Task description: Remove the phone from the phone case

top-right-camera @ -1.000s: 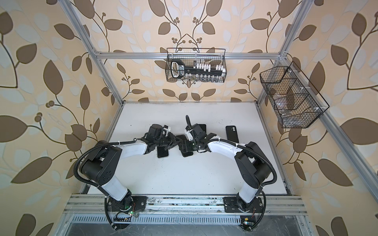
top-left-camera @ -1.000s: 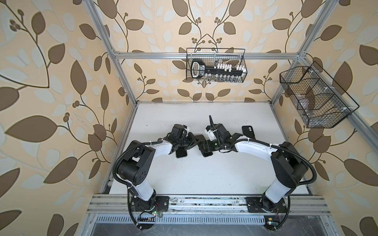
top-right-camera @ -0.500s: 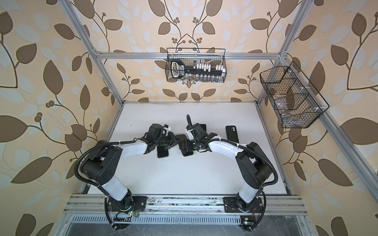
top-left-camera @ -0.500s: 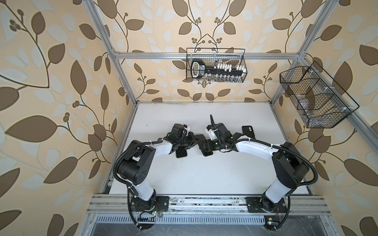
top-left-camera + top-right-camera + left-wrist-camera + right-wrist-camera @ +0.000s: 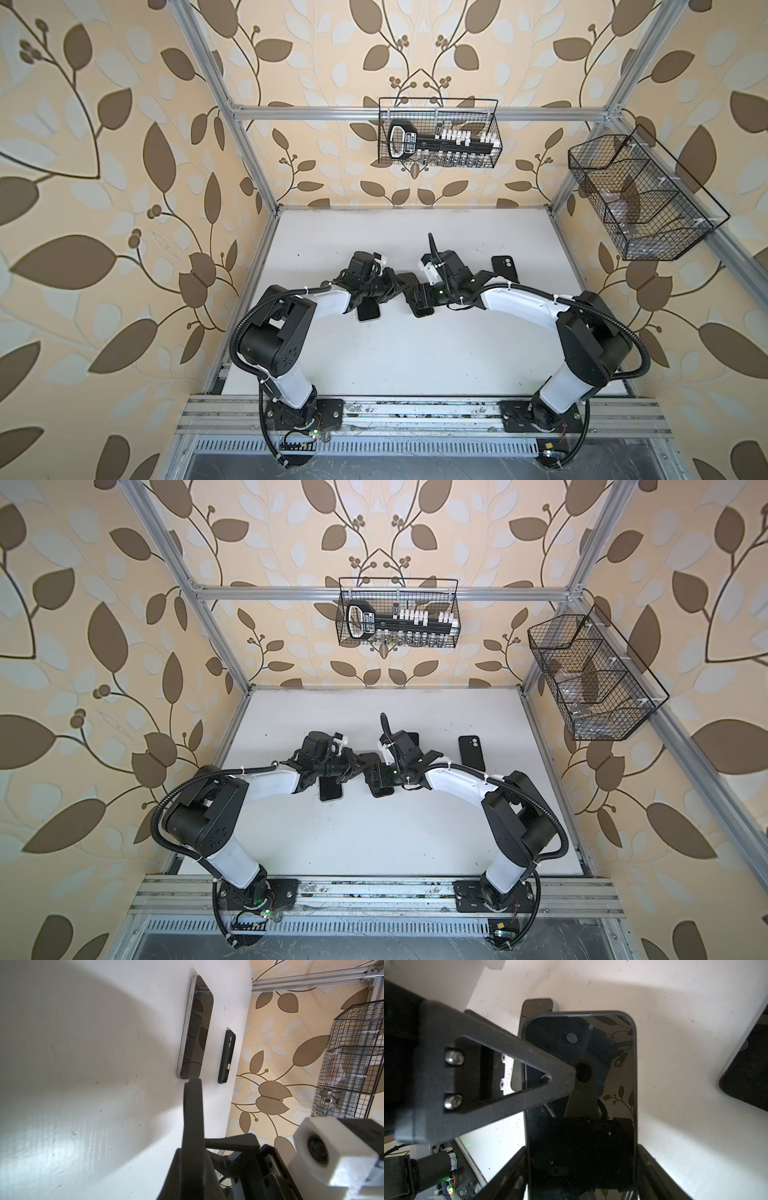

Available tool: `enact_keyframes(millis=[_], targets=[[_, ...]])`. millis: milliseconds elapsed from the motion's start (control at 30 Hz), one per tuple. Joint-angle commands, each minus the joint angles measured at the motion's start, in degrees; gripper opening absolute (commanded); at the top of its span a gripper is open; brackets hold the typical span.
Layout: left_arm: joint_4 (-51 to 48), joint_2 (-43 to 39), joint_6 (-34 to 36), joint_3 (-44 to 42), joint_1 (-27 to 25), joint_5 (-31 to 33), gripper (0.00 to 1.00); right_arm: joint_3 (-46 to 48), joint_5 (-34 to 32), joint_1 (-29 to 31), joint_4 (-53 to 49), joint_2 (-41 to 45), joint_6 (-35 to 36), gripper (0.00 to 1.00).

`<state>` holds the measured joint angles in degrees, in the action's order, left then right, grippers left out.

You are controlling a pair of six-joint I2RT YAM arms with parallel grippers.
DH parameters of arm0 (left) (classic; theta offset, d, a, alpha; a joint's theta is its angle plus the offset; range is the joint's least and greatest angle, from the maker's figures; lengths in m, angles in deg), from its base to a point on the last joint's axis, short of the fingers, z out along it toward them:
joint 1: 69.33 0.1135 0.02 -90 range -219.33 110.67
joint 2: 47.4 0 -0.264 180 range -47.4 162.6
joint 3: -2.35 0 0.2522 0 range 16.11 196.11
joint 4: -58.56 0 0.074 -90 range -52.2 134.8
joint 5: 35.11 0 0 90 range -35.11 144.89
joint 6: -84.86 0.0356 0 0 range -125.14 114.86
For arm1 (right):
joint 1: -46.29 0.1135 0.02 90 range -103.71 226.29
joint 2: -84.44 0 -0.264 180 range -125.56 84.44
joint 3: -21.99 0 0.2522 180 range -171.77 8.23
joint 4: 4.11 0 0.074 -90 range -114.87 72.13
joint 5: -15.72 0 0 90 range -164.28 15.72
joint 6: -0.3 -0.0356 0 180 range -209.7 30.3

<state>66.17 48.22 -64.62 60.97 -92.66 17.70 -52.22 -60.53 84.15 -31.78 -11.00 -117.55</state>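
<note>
Squarely between the right gripper's [image 5: 582, 1147] wide jaws sits the cased phone [image 5: 616, 1088], pinched by its long edges; the left gripper [image 5: 569, 1078], one finger over the screen and one behind, grips it from ten o'clock.

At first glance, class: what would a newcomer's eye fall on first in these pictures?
Midway across the white table, the right gripper, jaws flanking a dark phone in its case, meets the left gripper clasping the phone, one finger over the screen and one behind. Behind, leaf-patterned wallpaper and a wire basket on the back rail draw the eye.
</note>
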Motion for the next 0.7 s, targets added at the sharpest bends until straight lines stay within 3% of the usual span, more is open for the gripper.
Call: enact_keyframes(millis=[0, 300, 667], targets=[[2.8, -2.8, -1.4, 0.8, -0.6, 0.9, 0.00, 0.9, 0.0, 0.7, 1.6, 3.2, 1.1, 0.79], [1.7, -4.4, -1.7, 2.0, -0.3, 2.3, 0.00, 2.6, 0.4, -0.3, 2.1, 8.2, 0.7, 0.89], [6.3, -11.2, -5.7, 2.4, 0.7, 7.9, 0.00, 12.8, 6.7, -6.2, 11.2, 22.5, -8.9, 0.85]])
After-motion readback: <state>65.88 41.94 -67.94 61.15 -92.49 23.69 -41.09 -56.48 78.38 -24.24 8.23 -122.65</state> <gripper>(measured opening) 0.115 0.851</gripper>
